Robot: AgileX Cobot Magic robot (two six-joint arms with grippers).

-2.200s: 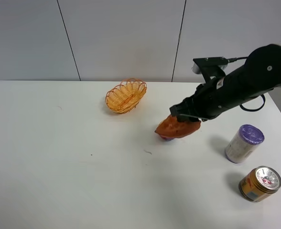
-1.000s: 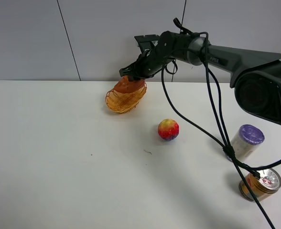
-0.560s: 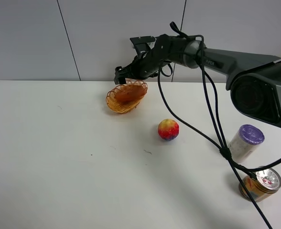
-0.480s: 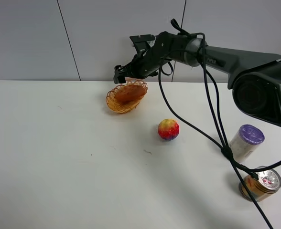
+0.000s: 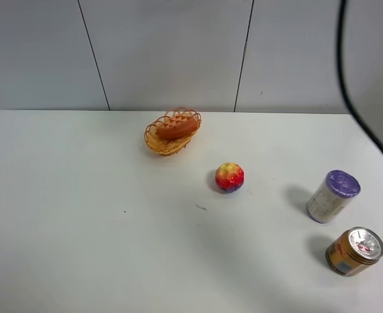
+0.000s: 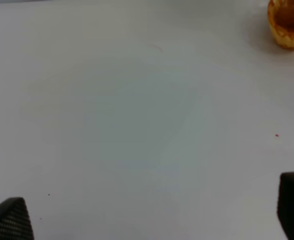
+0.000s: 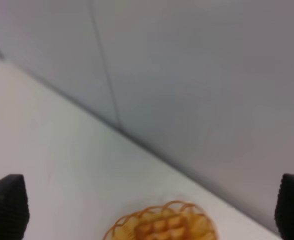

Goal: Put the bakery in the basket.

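The orange-brown waffle [image 5: 177,125] lies inside the tan wicker basket [image 5: 160,141] at the back of the table. In the right wrist view the basket [image 7: 129,222] sits low in the picture with the waffle [image 7: 162,226] in it. My right gripper [image 7: 149,207] is open and empty, raised well above and apart from the basket. My left gripper [image 6: 152,215] is open and empty over bare table, with the basket [image 6: 288,35] far off. Neither gripper shows in the exterior high view.
A red-yellow fruit ball [image 5: 229,177] sits mid-table. A purple-lidded white cup [image 5: 333,195] and a gold can [image 5: 354,250] stand at the right. A black cable [image 5: 348,85] hangs at the upper right. The white table [image 5: 81,228] meets a grey wall behind.
My right gripper carried the waffle to the basket, let it go there, then drew back out of the exterior high view. The waffle now rests in the basket.
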